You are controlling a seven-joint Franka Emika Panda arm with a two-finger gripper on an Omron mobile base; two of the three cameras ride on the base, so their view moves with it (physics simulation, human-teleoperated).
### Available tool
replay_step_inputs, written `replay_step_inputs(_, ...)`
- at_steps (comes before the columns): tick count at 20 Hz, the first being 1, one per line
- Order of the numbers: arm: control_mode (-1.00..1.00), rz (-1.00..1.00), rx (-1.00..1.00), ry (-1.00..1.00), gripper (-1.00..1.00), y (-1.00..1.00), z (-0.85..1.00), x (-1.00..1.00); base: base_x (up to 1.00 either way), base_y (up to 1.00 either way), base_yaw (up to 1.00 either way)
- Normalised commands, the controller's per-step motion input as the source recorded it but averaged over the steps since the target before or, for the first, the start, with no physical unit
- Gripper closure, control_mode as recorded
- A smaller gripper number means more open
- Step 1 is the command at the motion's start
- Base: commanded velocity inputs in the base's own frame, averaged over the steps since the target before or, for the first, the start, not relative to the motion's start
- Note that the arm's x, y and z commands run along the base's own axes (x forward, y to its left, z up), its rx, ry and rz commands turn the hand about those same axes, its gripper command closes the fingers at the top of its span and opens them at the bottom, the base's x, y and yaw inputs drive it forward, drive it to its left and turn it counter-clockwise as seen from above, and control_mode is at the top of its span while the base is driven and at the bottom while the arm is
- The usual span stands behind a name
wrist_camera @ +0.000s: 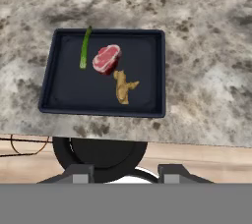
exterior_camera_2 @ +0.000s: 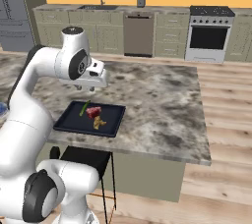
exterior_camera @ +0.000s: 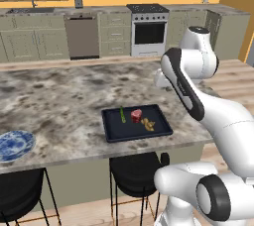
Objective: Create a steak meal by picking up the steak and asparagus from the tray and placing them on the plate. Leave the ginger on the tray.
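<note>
At the far left of the left base view, the plate (exterior_camera: 15,144) sits near the front edge of the marble surface (exterior_camera: 59,96), well apart from the tray (exterior_camera: 136,123), so each item has a long carry ahead of it. The tray lies close to the front edge too, above a dark stool (exterior_camera: 134,173). On it, going left to right in the hand view, lie the asparagus (wrist_camera: 85,47) along the left side, the steak (wrist_camera: 107,58) just beside it, and the ginger (wrist_camera: 124,87) touching or nearly touching the steak's lower right corner. Nothing has been moved to the plate yet. The pincer (wrist_camera: 124,173) hangs well above the tray and holds nothing; its fingertips (wrist_camera: 78,173) stand some way apart, though whether that counts as wide or narrow cannot be told from here. The likely trouble comes from crowding: a descent on the steak could nudge the ginger or drag it along, and a finger landing on the left could roll the thin asparagus against the rim. The stalk itself looks hard to pinch, lying flat and slim, and could slip out over the long carry to the plate.
</note>
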Motion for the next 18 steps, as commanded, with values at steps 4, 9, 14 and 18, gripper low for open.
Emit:
replay_step_inputs(4, -1.0, 0.0, 0.0, 0.0, -1.0, 0.09, -0.04, 0.0, 0.0, 0.0, 0.0)
replay_step_inputs(9, -1.0, 0.0, 0.0, 0.0, -1.0, 0.23, -0.07, 0.0, 0.0, 0.0, 0.0)
replay_step_inputs(14, -1.0, 0.0, 0.0, -0.03, -1.0, 0.19, -0.01, -0.12, 0.0, 0.0, 0.0)
replay_step_inputs(18, -1.0, 0.0, 0.0, -0.02, -1.0, 0.01, -0.01, -0.35, 0.0, 0.0, 0.0)
